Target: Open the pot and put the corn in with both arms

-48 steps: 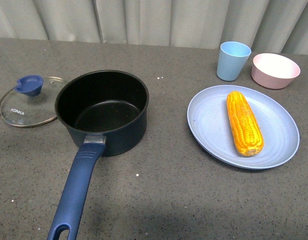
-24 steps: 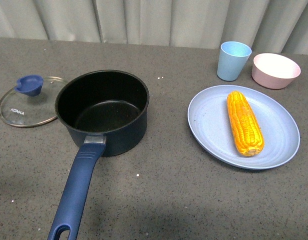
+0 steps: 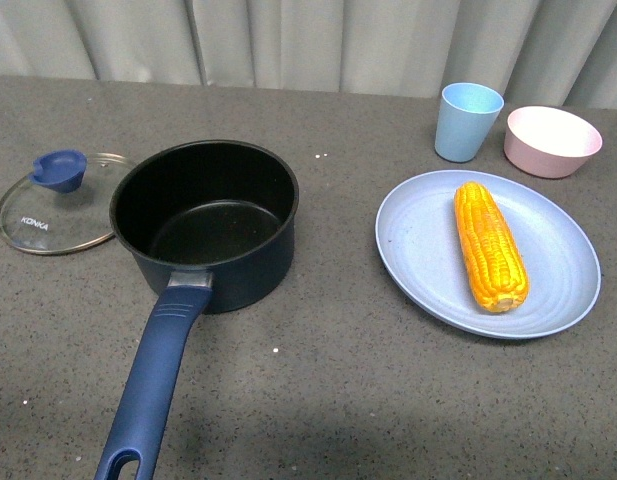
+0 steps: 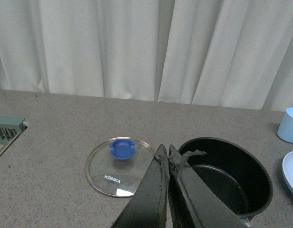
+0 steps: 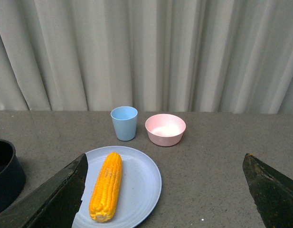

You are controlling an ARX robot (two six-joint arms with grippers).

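The dark navy pot stands open on the grey table, its long blue handle pointing toward the near edge. Its glass lid with the blue knob lies flat just left of it. The yellow-orange corn lies on a light blue plate to the right. Neither arm shows in the front view. My left gripper is shut and empty, raised above the gap between lid and pot. My right gripper is wide open, with the corn ahead near one finger.
A light blue cup and a pink bowl stand behind the plate, close to pale curtains along the table's far edge. A grey-green slatted object shows at the edge of the left wrist view.
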